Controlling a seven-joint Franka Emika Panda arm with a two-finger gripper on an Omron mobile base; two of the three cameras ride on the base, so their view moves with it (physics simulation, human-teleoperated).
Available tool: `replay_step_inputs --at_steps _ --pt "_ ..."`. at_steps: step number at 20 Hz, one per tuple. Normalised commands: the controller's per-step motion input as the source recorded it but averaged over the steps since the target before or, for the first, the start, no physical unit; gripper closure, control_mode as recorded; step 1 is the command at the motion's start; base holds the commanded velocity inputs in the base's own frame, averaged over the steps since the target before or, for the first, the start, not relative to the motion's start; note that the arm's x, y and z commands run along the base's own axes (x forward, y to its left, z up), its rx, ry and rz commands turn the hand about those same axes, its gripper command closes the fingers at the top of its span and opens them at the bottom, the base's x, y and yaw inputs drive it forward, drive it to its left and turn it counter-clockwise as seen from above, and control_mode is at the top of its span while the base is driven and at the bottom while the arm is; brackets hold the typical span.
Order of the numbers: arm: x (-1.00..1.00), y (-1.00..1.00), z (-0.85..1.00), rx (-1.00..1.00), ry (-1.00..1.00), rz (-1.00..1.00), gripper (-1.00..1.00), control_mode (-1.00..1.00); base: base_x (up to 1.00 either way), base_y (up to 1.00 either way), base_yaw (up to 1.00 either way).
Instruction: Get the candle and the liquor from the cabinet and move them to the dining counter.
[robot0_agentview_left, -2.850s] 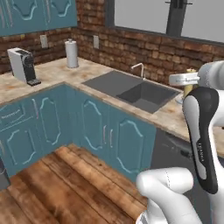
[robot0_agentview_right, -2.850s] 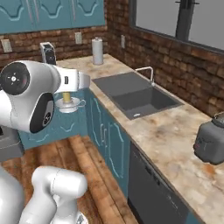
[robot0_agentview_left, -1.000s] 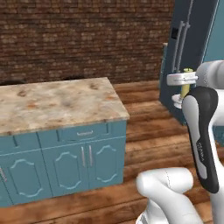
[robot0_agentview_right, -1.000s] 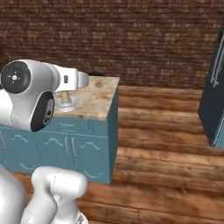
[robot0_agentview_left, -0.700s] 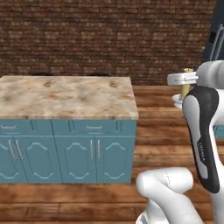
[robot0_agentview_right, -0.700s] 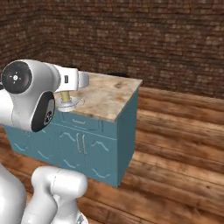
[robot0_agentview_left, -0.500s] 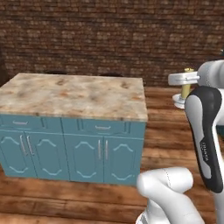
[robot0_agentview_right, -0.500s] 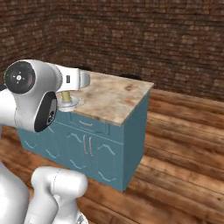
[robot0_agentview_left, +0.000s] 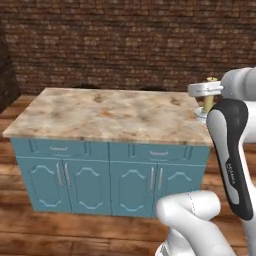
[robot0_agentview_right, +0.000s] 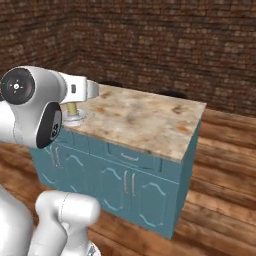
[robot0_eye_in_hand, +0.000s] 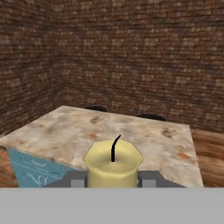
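My gripper is shut on the candle, a short yellow stick with a black wick. In the left base view the candle stands upright in its pale holder, level with the slab's right end. From the right base view the candle hangs by the slab's near left corner. The dining counter is a beige marbled slab on a teal base; it lies ahead of and below the hand. The liquor and the cabinet are out of view.
Dark stool tops show behind the counter's far edge. A brick wall closes the back of the room. Wooden floor runs around the counter's right side. Teal doors and drawers face me.
The base has driven and turned, so the whole scene has shifted: the counter now sits centred and closer. The candle has stayed in the gripper throughout.
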Motion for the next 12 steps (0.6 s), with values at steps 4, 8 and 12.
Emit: replay_step_inputs --at_steps 4,8,12 --pt "0.0 0.0 0.0 0.0 0.0 0.0 1.0 1.0 1.0 0.5 -0.34" --pt "0.0 0.0 0.0 0.0 0.0 0.0 1.0 1.0 0.93 0.03 -0.41" --pt "0.0 0.0 0.0 0.0 0.0 0.0 1.0 1.0 0.81 -0.02 -0.43"
